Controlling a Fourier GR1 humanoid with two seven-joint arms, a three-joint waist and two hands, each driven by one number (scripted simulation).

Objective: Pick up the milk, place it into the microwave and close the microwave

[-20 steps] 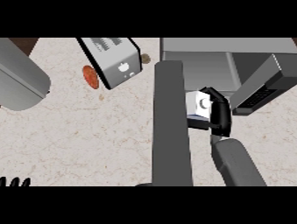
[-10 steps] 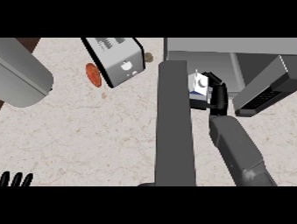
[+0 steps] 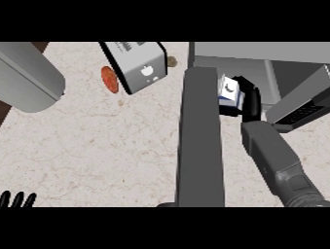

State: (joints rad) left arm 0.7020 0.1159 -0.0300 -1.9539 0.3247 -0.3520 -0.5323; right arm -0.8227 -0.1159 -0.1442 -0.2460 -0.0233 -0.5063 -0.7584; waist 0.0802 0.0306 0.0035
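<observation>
Since the earlier frame the milk [image 3: 229, 91] has travelled farther from the near edge and a little rightward, and now sits just right of the far end of the open microwave door [image 3: 200, 141], at the mouth of the microwave [image 3: 268, 61]. The carton, white with a blue panel, is held off the desk [image 3: 88, 146] by the right hand [image 3: 248, 99], whose black fingers curl round its right side and pinch it; how much of the carton's underside is supported cannot be told. The grey right forearm runs back from it toward the near right. The step in hand looks like the carry into the cavity: the pick-up is done, the placing is not, and the door stands wide, seen edge-on as a long dark slab running near to far. The next move probably calls for pushing the carton farther in, past the door's hinge line, setting it down upright on the cavity floor, letting go, then drawing the arm clear before the door is swung shut. To the right lies a dark grey box-like part [image 3: 311, 99], seemingly of the microwave's body. Farther left stand a toaster [image 3: 135, 65], a reddish round item [image 3: 108, 80] beside it, and a large grey cylinder [image 3: 20, 75]. The left hand [image 3: 13, 200] rests at the near left, fingers up and spread.
</observation>
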